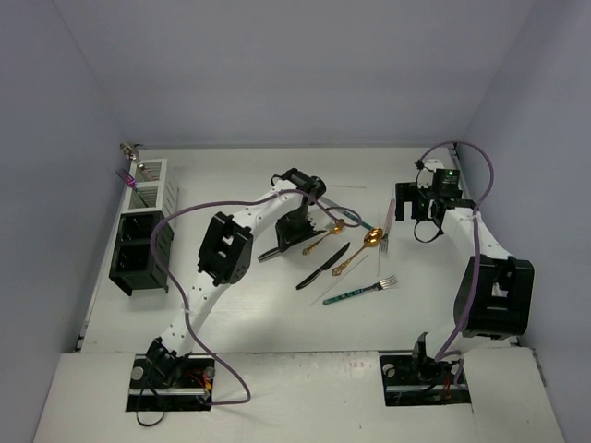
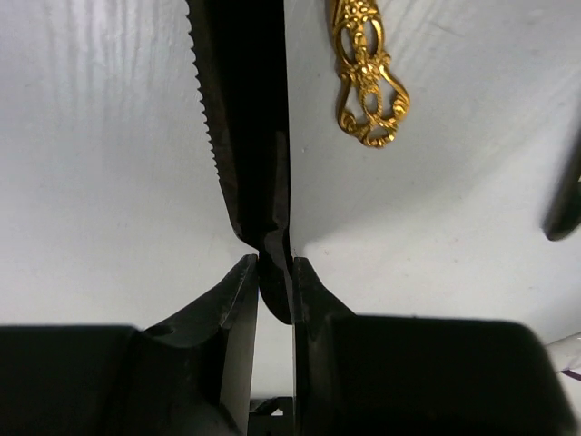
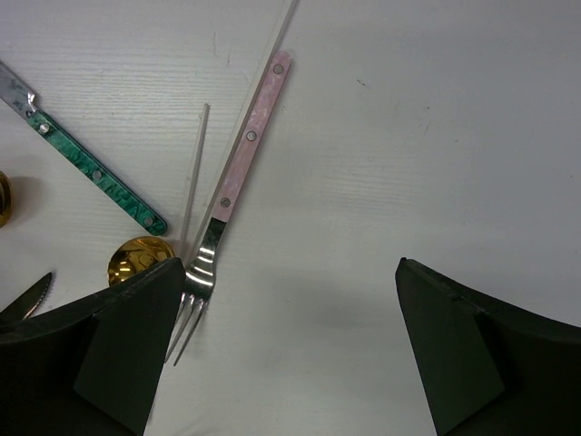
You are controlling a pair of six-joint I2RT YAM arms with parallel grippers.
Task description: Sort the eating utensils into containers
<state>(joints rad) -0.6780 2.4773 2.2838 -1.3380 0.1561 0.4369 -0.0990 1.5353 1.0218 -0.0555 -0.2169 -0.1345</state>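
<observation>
Left fingers (image 2: pixel 227 345) pinch the black knife (image 2: pixel 245 136); right fingers (image 3: pixel 118 363) gape wide over the pink-handled fork (image 3: pixel 245 145).

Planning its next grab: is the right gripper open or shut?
Open. The right gripper has its fingers far apart, gripping nothing; the pink fork lies on the table near one.

I see the white table (image 1: pixel 277 314) carrying a white slatted caddy (image 1: pixel 152 185) and black bins (image 1: pixel 138 251) at its left; mid-table lie a serrated black knife (image 2: pixel 241 136), a black knife (image 1: pixel 322 267), two gold spoons (image 1: pixel 323 238), a teal-handled fork (image 1: pixel 360 292), a pink-handled fork (image 3: pixel 245 145); thin sticks (image 3: pixel 196 173) just beside it.
</observation>
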